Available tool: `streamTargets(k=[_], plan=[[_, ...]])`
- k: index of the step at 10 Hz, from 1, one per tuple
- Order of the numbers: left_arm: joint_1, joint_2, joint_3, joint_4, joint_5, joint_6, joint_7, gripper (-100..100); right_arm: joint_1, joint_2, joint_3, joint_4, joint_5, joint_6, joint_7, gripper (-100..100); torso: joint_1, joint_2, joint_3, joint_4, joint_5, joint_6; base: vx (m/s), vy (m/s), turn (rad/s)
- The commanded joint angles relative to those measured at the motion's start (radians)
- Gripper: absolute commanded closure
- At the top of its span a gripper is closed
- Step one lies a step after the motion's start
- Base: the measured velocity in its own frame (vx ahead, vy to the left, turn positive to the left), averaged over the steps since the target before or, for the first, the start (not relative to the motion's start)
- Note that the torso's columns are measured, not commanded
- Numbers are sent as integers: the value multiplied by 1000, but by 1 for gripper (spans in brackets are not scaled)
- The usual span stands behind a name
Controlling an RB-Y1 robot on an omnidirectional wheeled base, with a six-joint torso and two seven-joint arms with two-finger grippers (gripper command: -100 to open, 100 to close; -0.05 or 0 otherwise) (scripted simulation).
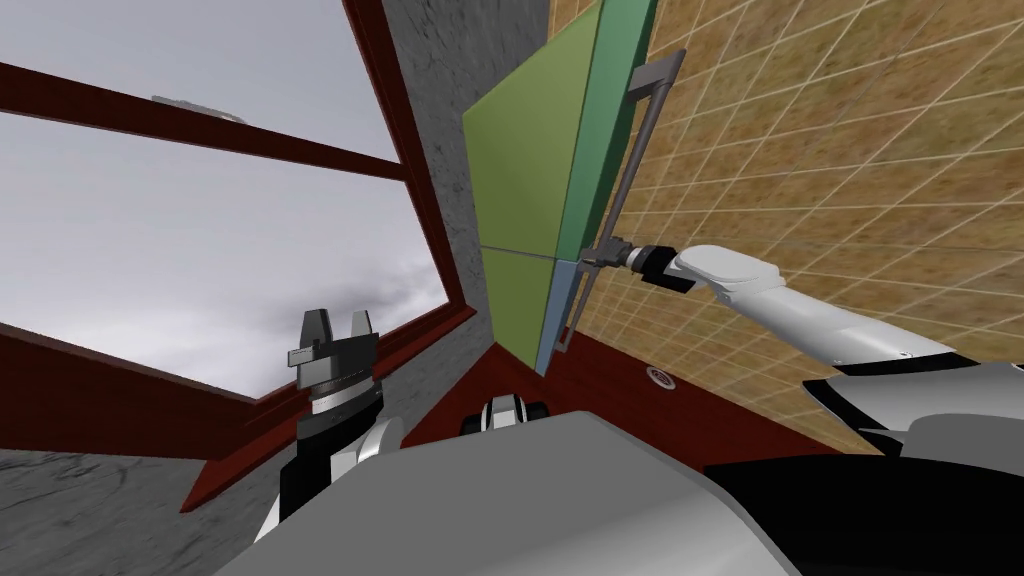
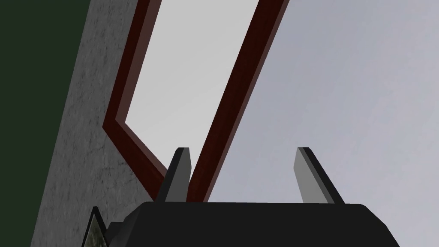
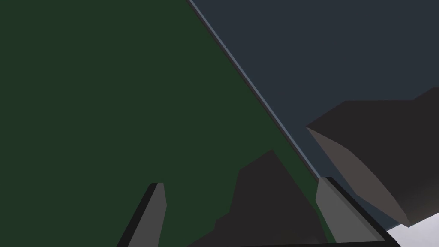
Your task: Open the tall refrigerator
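The tall refrigerator (image 1: 520,170) is green, with an upper green door (image 1: 603,110) and a lower blue door (image 1: 560,310), both lying flush with its body. A long grey handle (image 1: 640,150) runs down the upper door. My right gripper (image 1: 597,252) is at that handle's lower end, by the seam between the doors. In the right wrist view the gripper (image 3: 240,182) is open, and a dark handle end (image 3: 266,201) stands between its fingers without being pressed. The green door (image 3: 107,85) and blue door (image 3: 321,51) lie just behind. My left gripper (image 1: 338,335) is raised and open, away from the refrigerator.
A large window with a red-brown frame (image 1: 200,140) is on my left, and a grey wall (image 1: 440,130) separates it from the refrigerator. A brown tiled wall (image 1: 850,150) spreads to the right. The lower door's short handle (image 1: 575,315) hangs just below my right gripper.
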Motion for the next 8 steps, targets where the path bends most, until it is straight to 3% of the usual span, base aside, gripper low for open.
streamTargets(k=[1,2,3,4,7,8], plan=[[0,0,0,0,0,0,0,0,-4,-12,-11,64,3,-3,9,-100,0,0,0,1,1,0,-81,8,251],[0,0,0,0,0,0,0,0,-7,-16,-11,88,4,-4,11,-100,1,-1,-2,0,1,-3,-82,14,221],[0,0,0,0,0,0,0,0,14,-6,-26,75,-1,-17,18,-100,0,-2,-3,1,2,-2,-35,1,29],[0,0,0,0,0,0,0,0,-1,-9,-10,40,2,-2,6,100,1,-2,-2,0,1,0,56,-21,-333],[1,0,0,0,0,0,0,0,7,2,-7,-31,-3,1,0,100,-2,1,0,1,0,0,99,-7,-248],[1,0,0,0,0,0,0,0,7,2,-7,-31,-3,1,0,100,-2,2,0,2,1,1,58,-12,-70]])
